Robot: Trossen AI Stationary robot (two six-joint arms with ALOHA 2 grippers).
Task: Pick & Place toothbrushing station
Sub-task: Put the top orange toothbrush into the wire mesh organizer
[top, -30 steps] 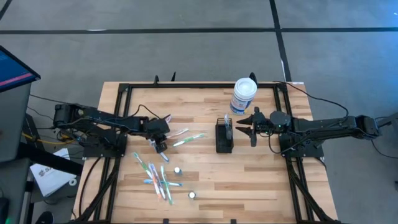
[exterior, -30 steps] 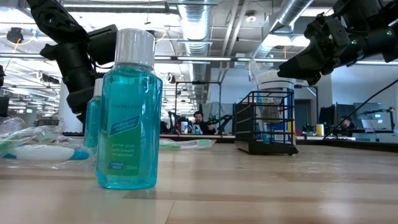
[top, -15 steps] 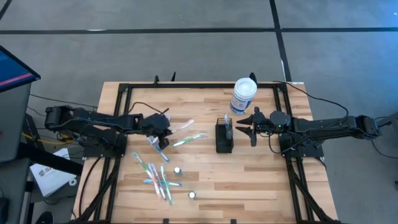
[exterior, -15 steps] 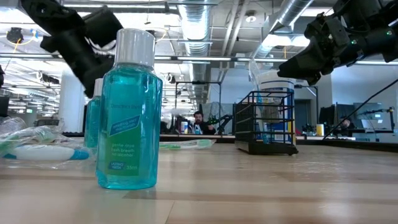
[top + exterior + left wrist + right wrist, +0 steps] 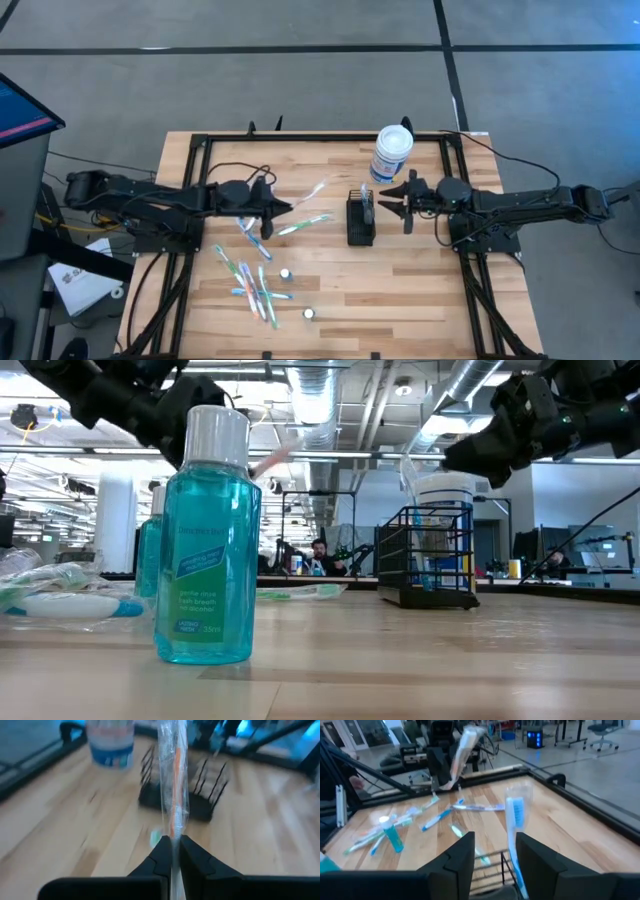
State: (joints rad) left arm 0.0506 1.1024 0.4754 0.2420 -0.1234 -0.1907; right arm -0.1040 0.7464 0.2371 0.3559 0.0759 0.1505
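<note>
So left gripper [image 5: 278, 208] is pinching a wrapped toothbrush [image 5: 308, 192] in the air, right gripper [image 5: 392, 201] spread beside the black caddy [image 5: 360, 222]

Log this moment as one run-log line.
left gripper: shut on wrapped toothbrush, lifted | right gripper: open, at black caddy | blue toothbrush: upright in caddy

- An open-plan robotics lab or workshop, industrial in build.
- Bare ducts and pipes [image 5: 330, 400] run under the ceiling, with strip lights.
- Far behind the wooden table [image 5: 400, 660], a person [image 5: 318, 552] sits among desks and screens.
- Grey concrete floor [image 5: 300, 70] with dark taped lines surrounds the table.
</note>
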